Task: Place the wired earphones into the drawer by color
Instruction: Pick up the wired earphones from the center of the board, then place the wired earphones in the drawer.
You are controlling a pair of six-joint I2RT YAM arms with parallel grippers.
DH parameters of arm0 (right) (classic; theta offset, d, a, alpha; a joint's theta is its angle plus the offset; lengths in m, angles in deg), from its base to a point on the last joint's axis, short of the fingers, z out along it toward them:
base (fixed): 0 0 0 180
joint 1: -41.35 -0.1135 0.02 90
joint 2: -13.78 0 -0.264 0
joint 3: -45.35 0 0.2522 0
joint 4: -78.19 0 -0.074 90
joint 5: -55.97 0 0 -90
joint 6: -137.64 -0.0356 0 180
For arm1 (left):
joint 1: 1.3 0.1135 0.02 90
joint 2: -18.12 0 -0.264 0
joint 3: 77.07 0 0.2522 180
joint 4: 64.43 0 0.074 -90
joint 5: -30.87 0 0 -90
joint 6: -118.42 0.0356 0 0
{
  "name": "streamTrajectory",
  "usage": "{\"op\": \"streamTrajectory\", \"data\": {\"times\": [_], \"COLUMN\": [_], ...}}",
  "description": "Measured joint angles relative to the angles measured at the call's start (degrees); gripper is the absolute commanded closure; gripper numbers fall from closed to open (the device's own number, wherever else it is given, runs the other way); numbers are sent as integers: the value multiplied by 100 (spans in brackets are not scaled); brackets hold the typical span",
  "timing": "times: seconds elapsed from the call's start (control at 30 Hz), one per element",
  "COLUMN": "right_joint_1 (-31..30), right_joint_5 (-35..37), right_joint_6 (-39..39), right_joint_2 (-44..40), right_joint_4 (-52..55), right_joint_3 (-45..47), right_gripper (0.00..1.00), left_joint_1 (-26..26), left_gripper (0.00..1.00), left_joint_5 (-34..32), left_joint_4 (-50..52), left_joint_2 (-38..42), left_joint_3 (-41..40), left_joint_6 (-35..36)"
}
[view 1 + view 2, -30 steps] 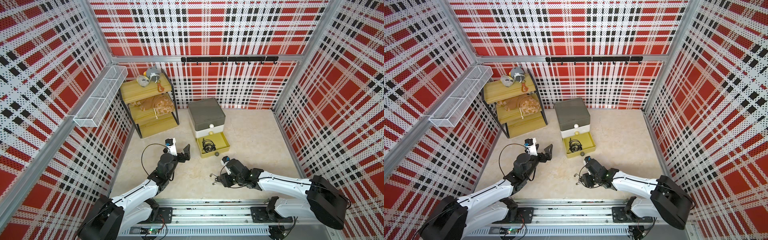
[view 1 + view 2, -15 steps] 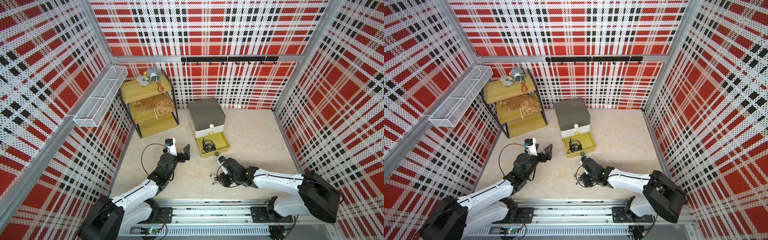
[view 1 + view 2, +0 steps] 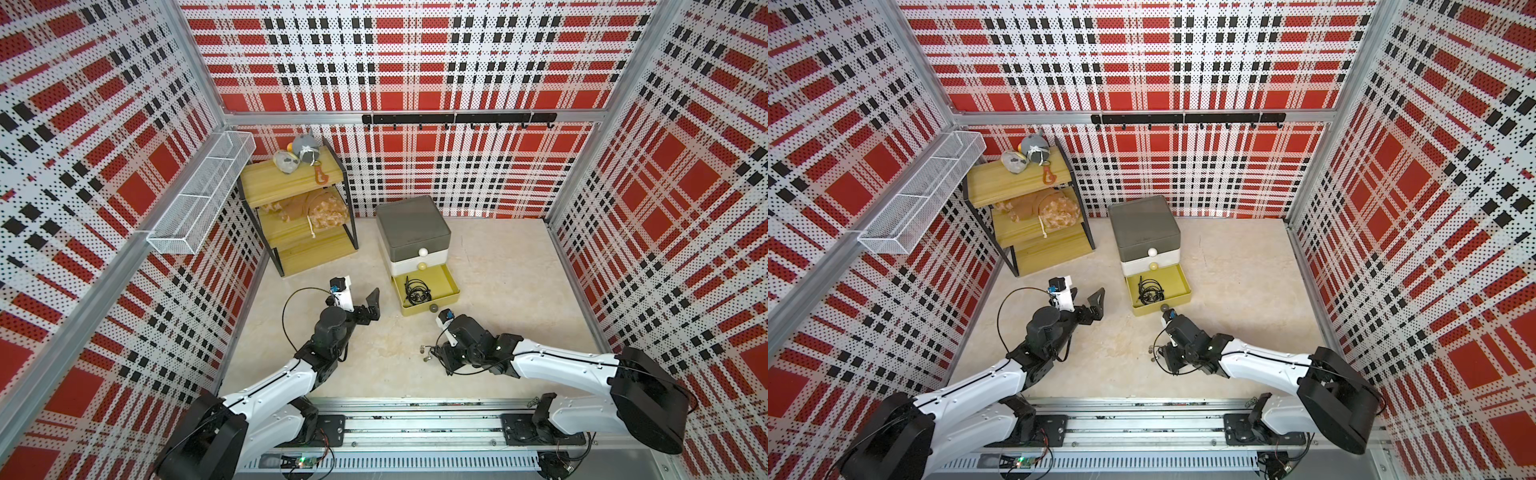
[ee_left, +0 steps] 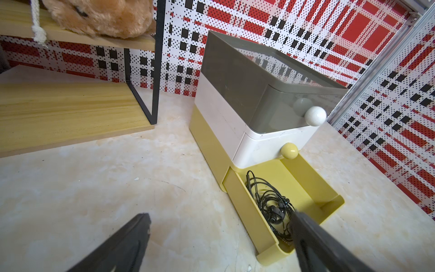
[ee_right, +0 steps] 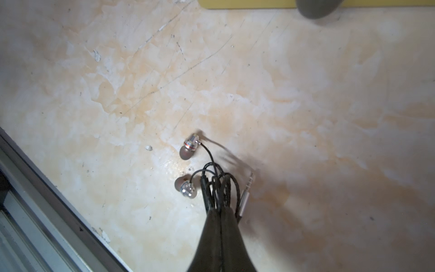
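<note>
A bundle of black wired earphones [image 5: 217, 183] with two silver earbuds sits pinched in my right gripper [image 5: 220, 209], whose jaws are pressed together on the cable loops. The silver plug [image 5: 246, 195] sticks out beside them. In both top views this bundle [image 3: 429, 353] [image 3: 1155, 353] is low over the floor, in front of the open yellow drawer [image 3: 452, 291] [image 3: 1185, 286]. Another black earphone bundle [image 3: 417, 290] [image 4: 274, 207] lies in that drawer. My left gripper [image 3: 357, 300] [image 4: 221, 217] hangs open and empty to the left of the drawer.
The drawer unit [image 3: 411, 226] has a grey top, a shut white middle drawer and the yellow bottom one. A wooden shelf [image 3: 299, 253] with plush toys stands at the back left. A wire basket [image 3: 203, 195] hangs on the left wall. A metal rail [image 3: 415, 419] runs along the front.
My right gripper has closed on the black earphones and its arm has shifted slightly left. The left arm has not moved.
</note>
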Motion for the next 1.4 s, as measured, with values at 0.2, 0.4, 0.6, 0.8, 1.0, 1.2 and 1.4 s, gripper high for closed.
{"op": "streamTrajectory", "data": {"times": [0.2, 0.4, 0.6, 0.8, 1.0, 1.2, 1.4], "right_joint_1": [-2, -2, 70, 435, 772, 826, 828], "right_joint_5": [426, 946, 1392, 1547, 1679, 1998, 2345], "right_joint_6": [-155, -321, -437, -688, -1008, -1222, -1565], "right_joint_2": [-426, -492, -474, -299, -131, 341, 839], "right_joint_4": [63, 59, -66, -391, -800, -927, -1019], "right_joint_3": [-136, -605, -990, -1099, -1108, -1504, -1902], "right_gripper": [100, 100, 100, 100, 100, 100, 100], "left_joint_1": [4, 31, 31, 31, 33, 33, 35], "left_gripper": [1, 1, 1, 1, 1, 1, 1], "left_joint_5": [-39, -42, -52, -286, -431, -470, -468], "left_joint_4": [-2, -4, -2, 2, -2, -2, -4], "left_joint_2": [39, 37, 39, 262, 487, 485, 428], "left_joint_3": [-48, -55, -55, -127, -249, -254, -254], "left_joint_6": [22, 17, 11, -57, -83, -87, -101]}}
